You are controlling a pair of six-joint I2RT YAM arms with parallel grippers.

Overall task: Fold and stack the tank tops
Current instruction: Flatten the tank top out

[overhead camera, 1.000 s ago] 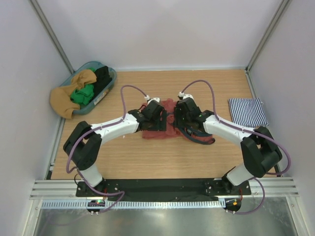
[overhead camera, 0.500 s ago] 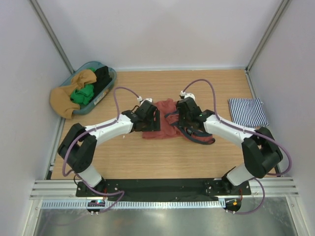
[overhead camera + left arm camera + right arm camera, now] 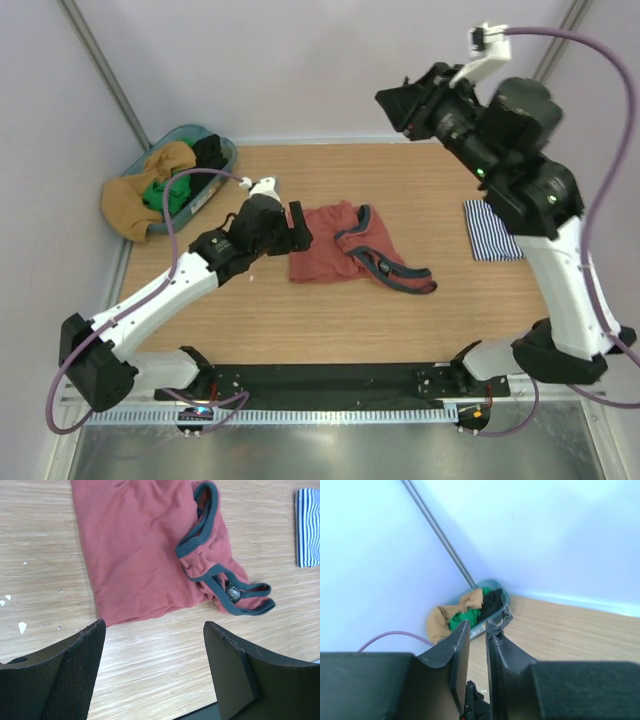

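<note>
The rust-red tank top (image 3: 325, 255) lies partly folded on the table, its navy-trimmed straps (image 3: 400, 275) loose at the right. It shows in the left wrist view (image 3: 135, 555) too. The navy-and-white striped tank top (image 3: 497, 228) lies folded at the right table edge, also seen in the left wrist view (image 3: 307, 527). My left gripper (image 3: 298, 225) is open and empty, raised just left of the red top (image 3: 155, 625). My right gripper (image 3: 390, 100) is lifted high above the table's back, shut on nothing (image 3: 477, 625).
A teal basket (image 3: 222, 170) at the back left holds mustard (image 3: 135, 205), green and black clothes; it also shows in the right wrist view (image 3: 492, 585). White walls and metal posts close in the table. Small white specks (image 3: 22, 626) lie on the wood.
Both grippers have let go of the red top. The right arm has swung far up and back. The left gripper has drawn back to the left and risen.
</note>
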